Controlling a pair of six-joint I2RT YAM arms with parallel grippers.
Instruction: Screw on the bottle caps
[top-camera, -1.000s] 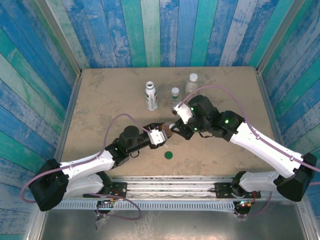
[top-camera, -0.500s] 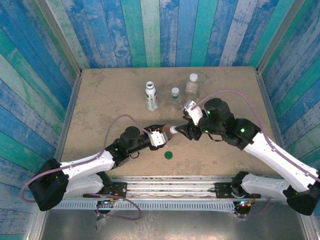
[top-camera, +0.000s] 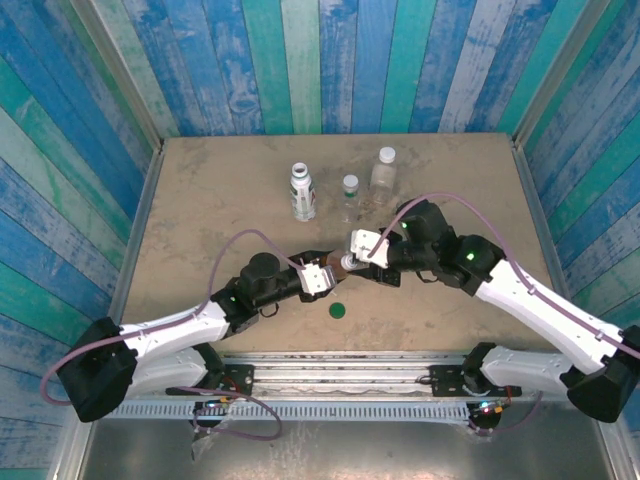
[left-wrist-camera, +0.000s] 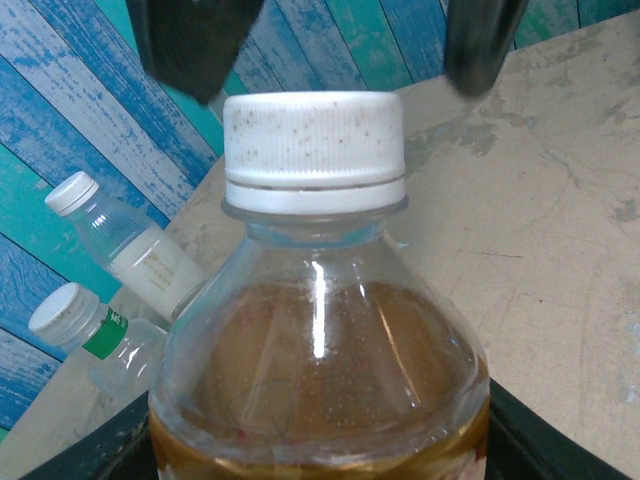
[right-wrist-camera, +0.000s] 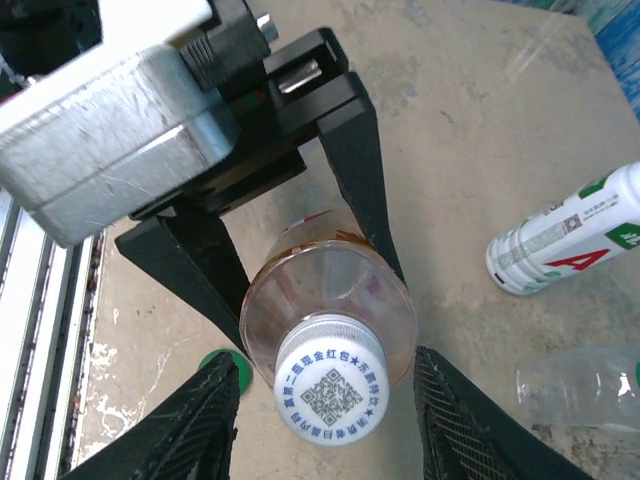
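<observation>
From my overhead view, the left hand (top-camera: 332, 270) is clenched around the amber bottle (top-camera: 340, 265) near the centre of the counter (top-camera: 200, 200), its black fingers (right-wrist-camera: 195, 265) pressed to both sides of the bottle's body. A white cap (right-wrist-camera: 332, 380) with a printed square code on top sits on the bottle's neck; I cannot tell how tightly it is threaded. The right hand (right-wrist-camera: 322, 362) reaches in from the right and is released, its two fingers standing on either side of the cap with a gap on each side. A dark green cap (top-camera: 337, 310) lies loose on the counter just below the two hands in the overhead frame. Toward the top of that frame, three more bottles stand upright in a row, the two clear ones each topped with a pale cap: a white-labelled bottle (top-camera: 302, 192) on the left, a small clear bottle (top-camera: 350, 195) in the middle, and a larger clear bottle (top-camera: 384, 172) on the right.
</observation>
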